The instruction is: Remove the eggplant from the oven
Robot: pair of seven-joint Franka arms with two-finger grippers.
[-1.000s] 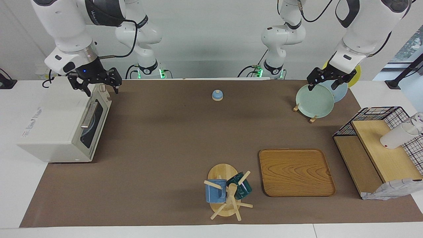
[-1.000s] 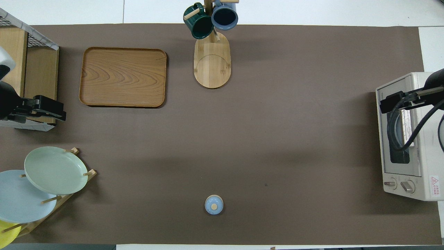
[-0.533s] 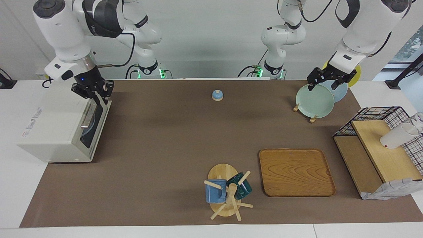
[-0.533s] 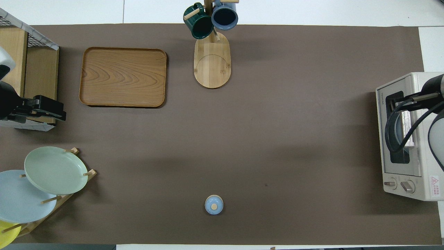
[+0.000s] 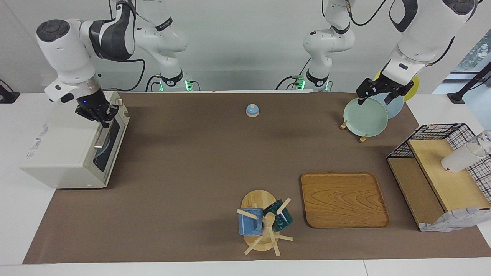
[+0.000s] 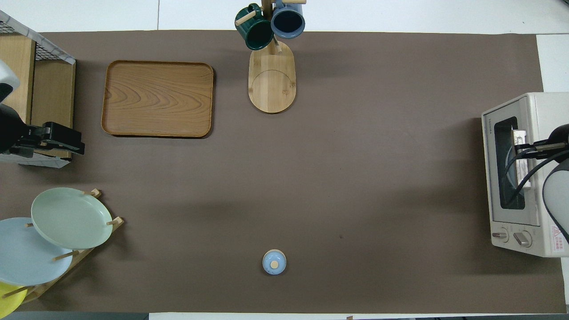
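Facing view. Oven (image 5: pixel 73 149): sitting at the right arm's end of the table, door shut; something pale blue is showing through the glass, but the eggplant cannot be made out. Right gripper (image 5: pixel 102 119): fingers pressed together at the door handle (image 5: pixel 103 135), apparently pinching it. Left gripper (image 5: pixel 378 96): waiting over the plate rack (image 5: pixel 352 130), fingers spread, holding nothing. Green plate (image 5: pixel 365 117) is standing in that rack. Wire shelf (image 5: pixel 437 168) is carrying a white cup (image 5: pixel 462 158).

Overhead view. Wooden tray (image 6: pixel 158 98): lying bare. Mug tree (image 6: pixel 271 66): holding a green mug (image 6: pixel 253 31) and a blue mug (image 6: pixel 288 20). Small blue lid (image 6: pixel 274 262): sitting alone near the robots.
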